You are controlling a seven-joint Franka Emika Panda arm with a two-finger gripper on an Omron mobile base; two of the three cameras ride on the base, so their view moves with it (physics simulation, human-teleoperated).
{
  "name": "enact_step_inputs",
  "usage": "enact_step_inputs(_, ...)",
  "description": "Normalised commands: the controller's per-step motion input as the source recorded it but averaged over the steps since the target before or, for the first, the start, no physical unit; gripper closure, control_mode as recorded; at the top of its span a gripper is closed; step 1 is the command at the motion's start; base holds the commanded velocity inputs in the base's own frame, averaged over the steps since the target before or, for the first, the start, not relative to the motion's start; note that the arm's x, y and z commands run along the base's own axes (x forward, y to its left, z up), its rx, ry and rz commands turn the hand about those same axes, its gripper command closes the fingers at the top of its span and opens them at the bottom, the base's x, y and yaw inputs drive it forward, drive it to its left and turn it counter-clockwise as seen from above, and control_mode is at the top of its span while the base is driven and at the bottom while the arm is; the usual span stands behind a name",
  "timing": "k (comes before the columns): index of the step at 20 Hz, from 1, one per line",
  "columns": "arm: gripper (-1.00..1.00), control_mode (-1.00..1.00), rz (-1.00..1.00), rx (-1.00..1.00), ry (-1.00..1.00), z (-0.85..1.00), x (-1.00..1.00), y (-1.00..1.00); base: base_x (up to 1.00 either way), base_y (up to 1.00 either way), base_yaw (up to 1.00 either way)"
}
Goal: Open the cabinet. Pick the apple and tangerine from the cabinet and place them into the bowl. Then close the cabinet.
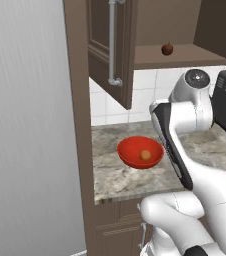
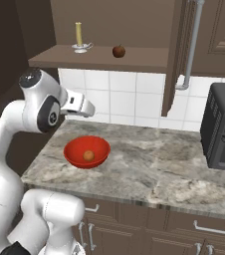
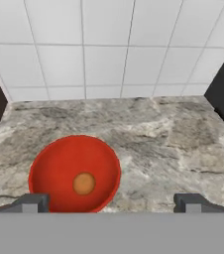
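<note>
Gripper (image 3: pixel 112 202) fingertips stand wide apart at the bottom of the hand view with nothing between them; only their tips show. Just below and beyond them, the red bowl (image 3: pixel 44 168) sits on the marble counter (image 3: pixel 173 144), the tangerine (image 3: pixel 84 183) resting inside it. From the left base view the arm covers the hand itself. Higher up, the cabinet (image 2: pixel 109 57) stands open, the apple (image 2: pixel 118 51) on its shelf near a candle (image 2: pixel 78 35). A black oven (image 2: pixel 223 129) is cut off at the frame's right edge.
</note>
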Motion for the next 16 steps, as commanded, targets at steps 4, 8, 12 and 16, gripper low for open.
enact_step_inputs(4, -1.0, -1.0, -0.12, 0.0, 0.0, 1.0, -0.41, -0.11, 0.0, 0.0, 0.0)
enact_step_inputs(8, -1.0, -1.0, -0.13, 0.0, 0.0, 1.0, -0.4, -0.11, 0.0, 0.0, 0.0)
enact_step_inputs(12, -1.0, -1.0, -0.12, 0.0, -0.01, 0.86, -0.31, -0.12, 0.0, 0.0, 0.0)
enact_step_inputs(16, -1.0, -1.0, -0.1, 0.0, -0.08, 0.66, -0.14, -0.15, 0.0, 0.0, 0.0)
